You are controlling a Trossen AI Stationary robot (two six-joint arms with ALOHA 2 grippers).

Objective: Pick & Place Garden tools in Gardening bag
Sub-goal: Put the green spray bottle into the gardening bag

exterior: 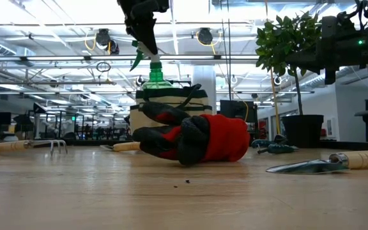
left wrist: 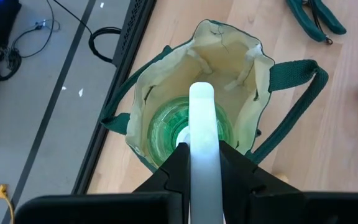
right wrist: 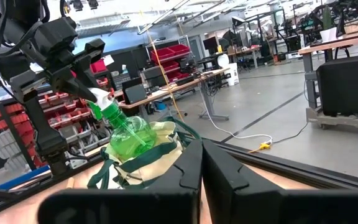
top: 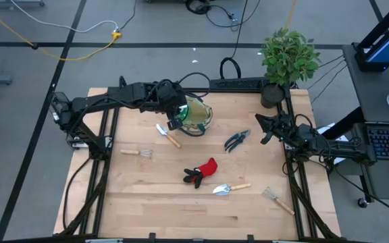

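Note:
The beige gardening bag (top: 201, 116) with green trim stands open at the table's far middle. My left gripper (left wrist: 202, 154) is above it, shut on a green spray bottle (left wrist: 166, 127) with a white head; the bottle's body is inside the bag's mouth. My right gripper (right wrist: 201, 168) is shut and empty at the table's right side (top: 265, 129). On the wood lie a red-black glove (top: 203, 172), dark shears (top: 236, 140), two trowels (top: 168, 135) (top: 229, 188) and two small rakes (top: 139, 153) (top: 276, 200). My left gripper pinches the spray bottle's white head (left wrist: 202, 115) between its two fingers, which lie on either side of it. The fingers come from above, pointing down into the bag. The bottle hangs below them, a little tilted (right wrist: 127, 134), its green body within the bag's rim (left wrist: 143, 93).
A potted green plant (top: 286, 57) stands at the table's far right corner, near my right arm. The bag's green loop handle (left wrist: 294, 102) lies out on the wood toward the shears. Bare wood shows along the table's near edge (top: 181, 219).

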